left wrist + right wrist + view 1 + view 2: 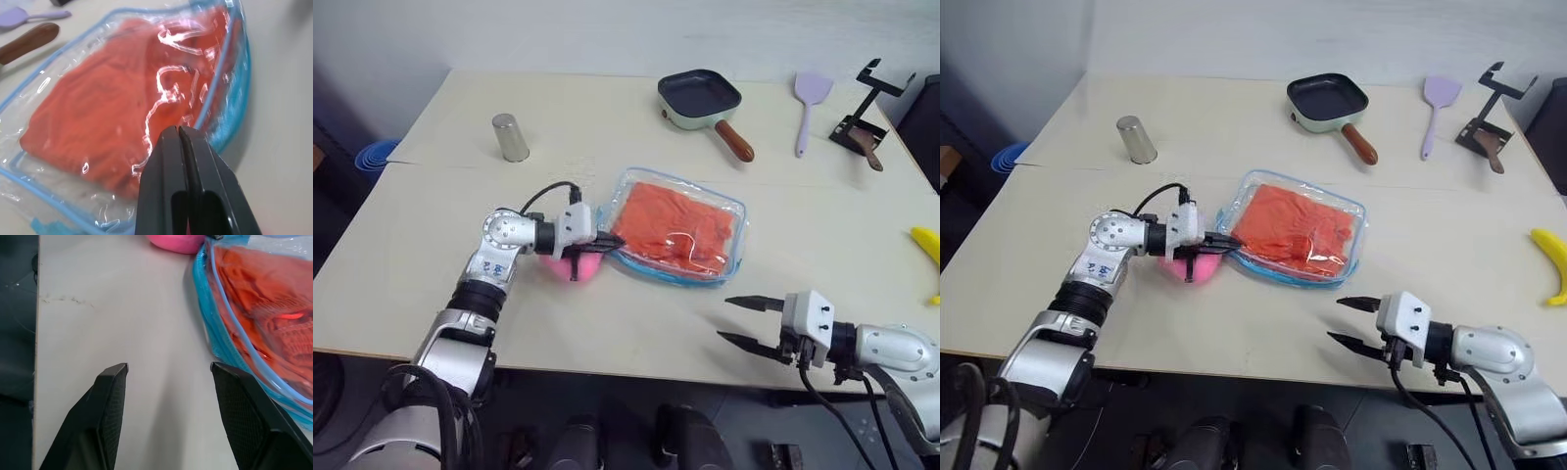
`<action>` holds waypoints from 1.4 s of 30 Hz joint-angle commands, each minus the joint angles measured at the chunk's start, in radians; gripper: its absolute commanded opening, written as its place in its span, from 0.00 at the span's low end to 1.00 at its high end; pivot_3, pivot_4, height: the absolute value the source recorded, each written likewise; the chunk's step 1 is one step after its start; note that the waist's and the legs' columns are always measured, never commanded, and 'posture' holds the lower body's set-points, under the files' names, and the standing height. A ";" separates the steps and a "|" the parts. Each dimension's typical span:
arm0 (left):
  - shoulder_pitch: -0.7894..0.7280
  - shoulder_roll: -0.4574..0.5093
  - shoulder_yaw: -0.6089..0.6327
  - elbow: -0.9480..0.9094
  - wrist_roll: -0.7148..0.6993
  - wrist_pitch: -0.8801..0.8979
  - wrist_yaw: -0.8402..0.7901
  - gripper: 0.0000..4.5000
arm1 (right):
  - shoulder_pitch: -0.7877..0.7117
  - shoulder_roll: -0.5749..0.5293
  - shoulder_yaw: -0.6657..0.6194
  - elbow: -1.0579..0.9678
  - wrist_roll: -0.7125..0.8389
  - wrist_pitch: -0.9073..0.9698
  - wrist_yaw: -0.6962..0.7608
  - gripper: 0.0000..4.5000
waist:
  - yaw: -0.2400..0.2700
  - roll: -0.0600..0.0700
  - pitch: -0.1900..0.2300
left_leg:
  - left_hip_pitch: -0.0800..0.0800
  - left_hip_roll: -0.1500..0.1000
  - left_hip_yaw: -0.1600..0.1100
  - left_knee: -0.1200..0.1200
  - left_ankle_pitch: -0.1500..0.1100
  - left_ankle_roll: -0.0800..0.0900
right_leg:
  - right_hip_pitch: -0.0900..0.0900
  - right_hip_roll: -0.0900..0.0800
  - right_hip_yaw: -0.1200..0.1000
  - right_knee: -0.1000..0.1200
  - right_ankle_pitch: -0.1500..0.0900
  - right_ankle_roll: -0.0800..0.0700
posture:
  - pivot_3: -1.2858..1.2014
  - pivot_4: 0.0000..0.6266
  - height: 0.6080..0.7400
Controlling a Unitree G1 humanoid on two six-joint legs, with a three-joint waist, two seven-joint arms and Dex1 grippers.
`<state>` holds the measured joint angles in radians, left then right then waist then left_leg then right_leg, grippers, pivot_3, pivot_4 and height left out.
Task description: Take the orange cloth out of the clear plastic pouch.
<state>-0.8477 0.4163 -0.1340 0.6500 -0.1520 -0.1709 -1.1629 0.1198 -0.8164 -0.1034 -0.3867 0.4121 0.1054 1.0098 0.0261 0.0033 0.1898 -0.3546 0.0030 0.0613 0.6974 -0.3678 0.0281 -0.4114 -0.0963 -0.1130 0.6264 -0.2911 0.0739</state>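
The left gripper (612,240) has its fingers pressed together, their tips at the left edge of the clear plastic pouch (734,211), mid-table. The orange cloth (674,228) lies inside it. The right gripper (736,321) hangs open and empty near the front edge.

My arms are silver metal with black joints, white wrist blocks, black cables and black two-finger grippers.

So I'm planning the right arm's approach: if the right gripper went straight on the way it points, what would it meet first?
Probably bare table first, then the clear plastic pouch at its blue edge; depth is unclear.
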 commanded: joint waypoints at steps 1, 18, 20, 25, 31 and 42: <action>0.013 -0.022 0.081 -0.188 -0.177 0.320 0.017 0.01 | -0.006 0.025 0.032 -0.146 0.125 0.165 -0.054 0.63 | -0.001 0.000 0.000 | 0.000 0.000 -0.001 0.000 0.000 0.000 | 0.000 0.000 0.000 0.000 0.000 0.000 | 0.52 0.24 1.00; 0.027 0.121 -0.045 -0.096 0.174 -0.302 0.109 0.63 | -0.021 0.135 -0.115 -0.079 0.035 -0.059 -0.126 0.66 | 0.010 -0.001 0.000 | 0.000 -0.003 -0.001 0.001 0.000 0.001 | 0.000 -0.001 0.001 0.000 0.001 0.002 | 0.52 0.24 1.00; 0.014 0.115 -0.060 -0.040 0.177 -0.353 0.080 0.71 | 0.014 0.137 -0.170 -0.079 0.053 -0.065 -0.131 0.76 | 0.010 -0.001 0.000 | 0.000 -0.003 0.000 0.001 -0.001 0.002 | 0.000 0.000 0.001 0.000 0.001 0.002 | 0.52 0.24 1.00; -0.023 0.097 -0.088 0.053 0.195 -0.425 0.054 0.71 | 0.081 0.140 -0.208 -0.108 0.052 -0.064 -0.141 0.99 | 0.002 -0.001 0.000 | 0.000 -0.003 0.001 0.001 0.000 0.002 | 0.000 0.000 0.000 0.000 0.001 0.002 | 0.52 0.24 1.00; -0.119 0.050 -0.106 0.206 0.265 -0.444 0.124 0.67 | 0.098 0.159 -0.184 -0.125 0.030 -0.062 -0.168 1.00 | -0.001 -0.001 0.000 | 0.001 -0.003 0.002 0.001 0.000 0.003 | 0.000 0.000 0.002 0.001 0.001 0.002 | 0.52 0.24 1.00; -0.172 0.045 -0.118 0.316 0.299 -0.503 0.107 0.01 | 0.107 0.160 -0.187 -0.122 0.018 -0.060 -0.168 1.00 | 0.000 -0.001 0.000 | 0.001 -0.003 0.003 0.001 0.000 0.003 | 0.000 0.000 0.001 0.001 0.001 0.002 | 0.52 0.24 1.00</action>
<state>-1.0080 0.4592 -0.2549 0.9595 0.1538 -0.6640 -1.0435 0.2211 -0.6599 -0.2776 -0.4731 0.4200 0.0611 0.8449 0.0260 0.0025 0.1894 -0.3536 0.0000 0.0638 0.6982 -0.3678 0.0309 -0.4112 -0.0959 -0.1118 0.6273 -0.2899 0.0761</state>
